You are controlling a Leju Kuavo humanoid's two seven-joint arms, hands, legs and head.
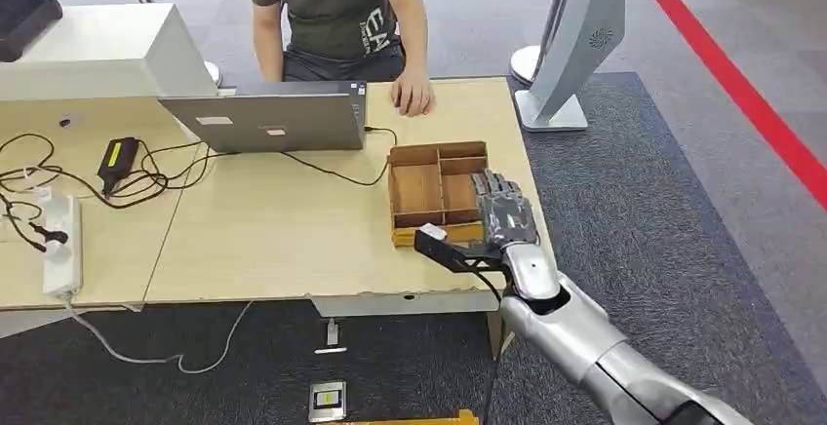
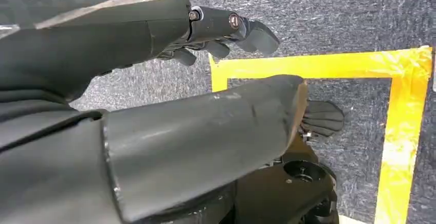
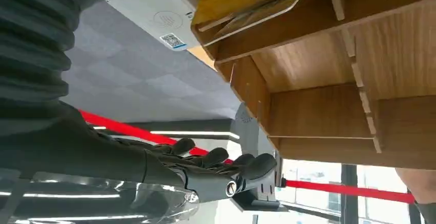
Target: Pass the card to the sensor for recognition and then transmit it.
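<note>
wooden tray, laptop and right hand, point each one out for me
wooden tray (image 1: pixel 421 189), head view, floor of its large left compartment
laptop (image 1: pixel 268 121), head view, back of its grey lid
right hand (image 1: pixel 504 212), head view, back of the hand over the tray's right side

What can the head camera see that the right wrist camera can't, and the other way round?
Head view alone: the laptop, the power strip with its tangled cables, and a seated person's hand on the table. Right wrist view alone: a white box with a code label. Both: the wooden divided tray and the right robot hand by it.
</note>
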